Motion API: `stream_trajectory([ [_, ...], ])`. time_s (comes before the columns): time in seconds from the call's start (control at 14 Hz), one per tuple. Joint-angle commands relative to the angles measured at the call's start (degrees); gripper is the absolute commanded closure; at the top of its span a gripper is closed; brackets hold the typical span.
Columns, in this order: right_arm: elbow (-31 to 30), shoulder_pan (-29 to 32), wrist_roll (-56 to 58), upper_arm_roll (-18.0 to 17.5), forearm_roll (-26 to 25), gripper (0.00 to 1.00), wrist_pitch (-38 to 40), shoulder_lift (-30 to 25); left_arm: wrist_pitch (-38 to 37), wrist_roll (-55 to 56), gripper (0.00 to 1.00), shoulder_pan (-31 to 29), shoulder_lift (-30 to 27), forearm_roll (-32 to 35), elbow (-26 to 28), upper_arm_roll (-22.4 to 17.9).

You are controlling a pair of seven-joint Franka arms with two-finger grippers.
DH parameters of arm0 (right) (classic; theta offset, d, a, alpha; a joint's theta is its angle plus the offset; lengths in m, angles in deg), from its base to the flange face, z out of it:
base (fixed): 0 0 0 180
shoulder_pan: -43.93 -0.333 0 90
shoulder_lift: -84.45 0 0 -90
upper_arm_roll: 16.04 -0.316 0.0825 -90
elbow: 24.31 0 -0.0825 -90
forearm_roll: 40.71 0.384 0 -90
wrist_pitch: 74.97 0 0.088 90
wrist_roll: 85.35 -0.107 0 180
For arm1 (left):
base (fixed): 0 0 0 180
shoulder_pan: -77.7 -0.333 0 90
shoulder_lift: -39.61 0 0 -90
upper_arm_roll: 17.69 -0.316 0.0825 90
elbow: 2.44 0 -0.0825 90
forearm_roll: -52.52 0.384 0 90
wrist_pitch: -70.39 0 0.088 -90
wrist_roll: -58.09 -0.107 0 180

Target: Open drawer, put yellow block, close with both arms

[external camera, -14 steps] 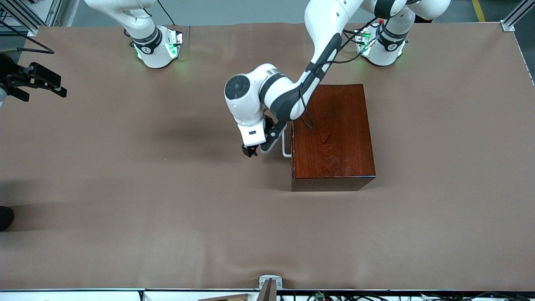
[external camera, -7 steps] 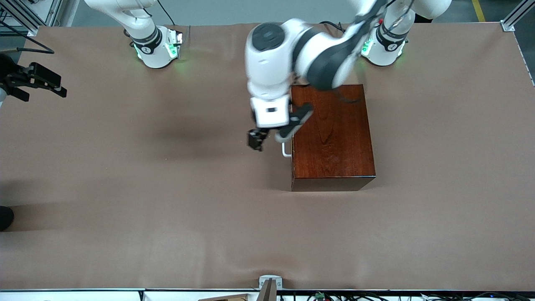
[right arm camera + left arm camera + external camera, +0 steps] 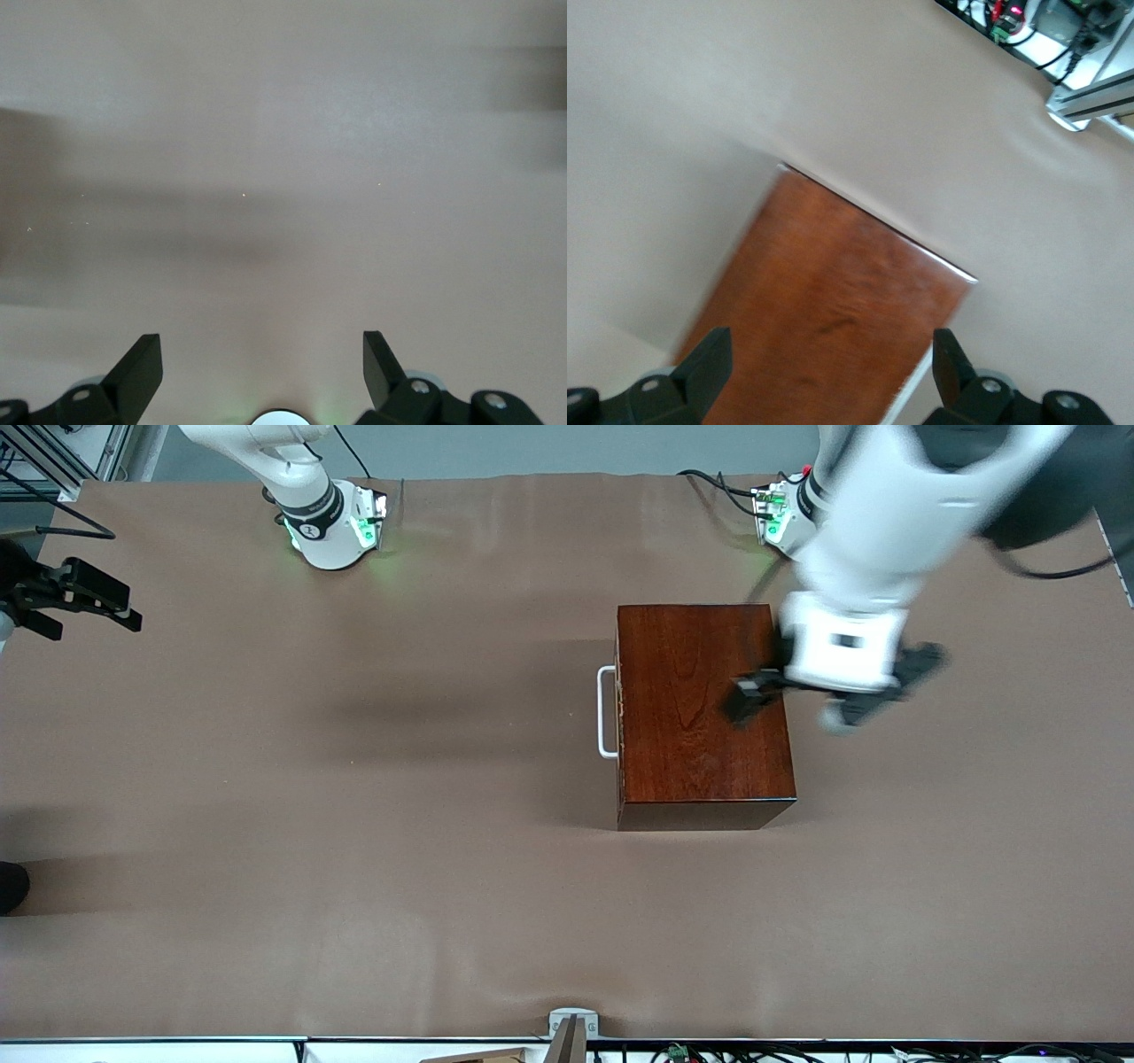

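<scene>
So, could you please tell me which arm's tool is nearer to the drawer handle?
The left. The left tool is over the wooden box, whose drawer handle faces the right arm's end; the right tool waits at that end's table edge.

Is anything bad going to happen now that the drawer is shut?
Maybe. The left gripper is open and up over the wooden box, and its arm looks blurred from moving fast, but it is well clear of the box top. The drawer handle sits flush, but no yellow block shows anywhere, so nobody can check that it went inside. The right gripper waits open over bare table.
</scene>
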Motion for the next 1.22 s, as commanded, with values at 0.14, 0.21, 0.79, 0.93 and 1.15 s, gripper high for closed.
stream_trajectory([
  [0.14,1.3,0.1,-0.8,0.0,0.7,0.0,0.8,0.5,-6.2,-22.4,0.0,-9.9,-4.5,-1.1,3.1,0.9],
  [0.21,1.3,0.1,-0.8,0.0,0.7,0.0,0.9,0.5,-7.5,-26.4,0.0,-11.8,-5.1,-1.1,3.2,0.9],
  [0.79,1.3,0.1,-0.8,0.0,0.8,0.0,0.8,0.6,-13.4,-44.0,0.0,-19.6,-8.3,-0.1,3.8,0.6],
  [0.93,1.3,0.1,-0.8,0.0,0.8,0.0,0.8,0.6,-13.2,-47.5,0.0,-21.3,-9.2,-0.1,5.5,0.9],
  [1.15,1.3,0.1,-0.8,0.0,0.8,0.0,0.8,0.6,-9.6,-47.7,0.0,-28.5,-15.0,0.3,13.8,7.3],
])
